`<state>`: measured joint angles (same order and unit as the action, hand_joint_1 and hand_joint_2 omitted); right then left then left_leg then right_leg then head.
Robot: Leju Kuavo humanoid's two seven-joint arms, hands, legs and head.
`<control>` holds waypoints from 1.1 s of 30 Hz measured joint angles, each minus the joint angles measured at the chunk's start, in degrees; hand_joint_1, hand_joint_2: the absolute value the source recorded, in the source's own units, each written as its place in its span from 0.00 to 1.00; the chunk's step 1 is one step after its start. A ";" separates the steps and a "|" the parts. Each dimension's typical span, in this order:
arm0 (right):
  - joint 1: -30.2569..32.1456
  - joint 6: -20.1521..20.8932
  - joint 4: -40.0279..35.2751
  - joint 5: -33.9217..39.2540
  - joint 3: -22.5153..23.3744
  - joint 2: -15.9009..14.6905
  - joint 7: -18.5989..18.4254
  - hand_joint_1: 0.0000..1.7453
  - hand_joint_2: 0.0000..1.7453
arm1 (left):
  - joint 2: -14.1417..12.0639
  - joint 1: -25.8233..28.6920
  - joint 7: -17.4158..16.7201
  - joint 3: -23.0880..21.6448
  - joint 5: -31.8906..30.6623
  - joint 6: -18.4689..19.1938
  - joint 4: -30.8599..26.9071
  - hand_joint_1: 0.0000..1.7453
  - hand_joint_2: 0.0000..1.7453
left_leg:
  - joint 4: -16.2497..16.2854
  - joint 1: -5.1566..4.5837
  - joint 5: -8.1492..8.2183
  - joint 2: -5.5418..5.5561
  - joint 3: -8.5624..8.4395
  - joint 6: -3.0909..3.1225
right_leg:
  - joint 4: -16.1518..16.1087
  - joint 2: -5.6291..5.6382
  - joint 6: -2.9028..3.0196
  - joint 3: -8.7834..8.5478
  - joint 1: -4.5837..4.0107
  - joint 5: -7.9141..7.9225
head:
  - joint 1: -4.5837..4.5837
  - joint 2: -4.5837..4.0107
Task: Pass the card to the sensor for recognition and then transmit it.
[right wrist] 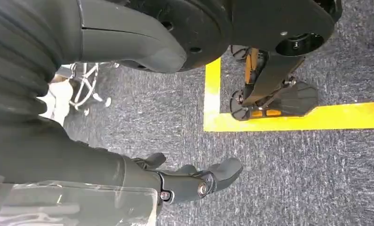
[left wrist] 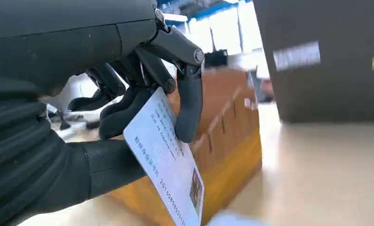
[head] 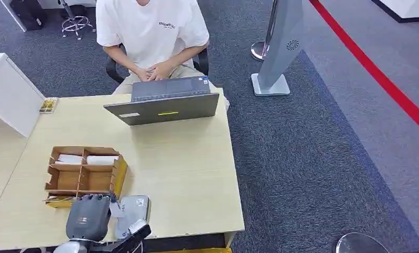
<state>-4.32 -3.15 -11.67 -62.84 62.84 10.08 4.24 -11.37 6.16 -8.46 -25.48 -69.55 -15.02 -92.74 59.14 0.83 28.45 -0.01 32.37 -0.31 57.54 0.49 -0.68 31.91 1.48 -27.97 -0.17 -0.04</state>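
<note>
We judge the card point(left wrist: 168, 160) to be light, thin, stiff and smooth, so it can slip or twist in a pinch; we take hold of it at one end, leaving the printed face clear for the sensor point(head: 132, 215). It is a pale laminated rectangle with lines of dark text and a small photo, at the centre of the left wrist frame, pinched by the left hand point(left wrist: 142, 89) at lower left of the head frame, beside the wooden organizer point(head: 83, 174). We see the right hand point(right wrist: 194, 181) hanging over carpet, fingers loosely apart, holding nothing.

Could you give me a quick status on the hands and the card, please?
Left hand pinches card above the sensor. Right hand hangs empty over the floor. Organizer sits close beside.
</note>
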 joint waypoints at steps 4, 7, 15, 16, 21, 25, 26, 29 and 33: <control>0.00 0.00 0.00 -0.61 0.00 0.00 0.02 0.00 1.00 | 0.24 -2.11 1.13 1.57 -0.24 -1.04 -1.29 1.00 1.00 | 0.00 0.00 -0.01 0.01 -0.03 -0.01 | 0.00 0.01 0.01 -0.03 0.00 0.01 | -0.02 -0.02; 0.00 0.02 0.00 -1.26 -0.13 0.00 0.02 0.00 1.00 | 0.28 -3.08 1.83 2.71 -0.72 -2.53 -2.05 1.00 1.00 | 0.00 0.01 -0.02 0.01 -0.04 -0.01 | 0.00 0.00 0.01 -0.03 0.00 0.01 | 0.00 -0.02; -0.01 0.02 0.00 -1.46 -0.15 0.00 0.04 0.00 1.00 | 0.24 -3.60 1.92 3.04 -0.63 -2.64 -2.23 1.00 1.00 | 0.00 0.00 -0.02 0.02 -0.03 -0.01 | 0.00 -0.01 0.01 -0.03 0.00 0.01 | 0.00 0.00; -0.01 0.02 0.00 -1.51 -0.15 0.00 0.02 0.00 1.00 | 0.24 -3.75 1.97 3.13 -0.59 -2.66 -2.25 1.00 1.00 | 0.00 0.00 -0.02 0.03 -0.03 -0.01 | 0.00 -0.02 0.01 -0.03 0.00 0.01 | 0.00 -0.02; -0.09 0.09 0.00 -2.75 -0.63 0.00 -0.04 0.00 1.00 | -0.70 -10.34 3.41 6.84 0.92 -2.16 -2.82 1.00 1.00 | 0.00 0.01 -0.06 0.08 -0.03 -0.03 | 0.02 -0.05 0.02 -0.05 -0.01 0.03 | 0.00 -0.02; -0.33 0.50 0.00 -4.74 -2.01 0.04 -0.13 0.00 1.00 | -2.47 -19.81 2.14 8.31 -2.80 -4.20 -1.26 1.00 1.00 | 0.01 0.01 -0.07 0.09 -0.03 -0.03 | 0.02 -0.07 0.04 -0.04 -0.01 0.04 | 0.00 -0.02; -0.32 0.61 0.00 -5.22 -2.16 0.09 -0.15 0.00 1.00 | -2.66 -20.87 1.70 8.61 -4.18 -5.88 -0.72 1.00 1.00 | 0.01 0.02 -0.08 0.09 -0.03 -0.04 | 0.02 -0.07 0.04 -0.04 -0.01 0.05 | -0.02 -0.02; -0.56 1.18 0.00 -7.06 -3.46 0.15 -0.96 0.00 1.00 | -3.70 -25.95 1.53 10.25 -9.21 -14.48 2.76 1.00 1.00 | 0.01 0.04 -0.11 0.13 -0.02 -0.03 | 0.05 -0.09 0.04 -0.05 -0.03 0.05 | 0.00 -0.02; -1.25 1.22 0.00 -7.98 -4.81 0.37 -1.95 0.00 1.00 | -4.79 -31.65 3.58 13.15 -10.75 -20.30 8.26 1.00 1.00 | 0.01 0.05 -0.15 0.10 -0.04 -0.09 | 0.07 -0.05 0.07 -0.04 -0.04 0.07 | -0.02 -0.02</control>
<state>-5.57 -1.92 -11.67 -70.82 58.03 10.45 2.29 -16.15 -25.49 -4.88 -12.33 -80.30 -35.32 -84.48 59.15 0.88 28.30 0.10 32.32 -0.40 57.61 0.44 -0.61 31.87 1.44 -27.90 -0.20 -0.07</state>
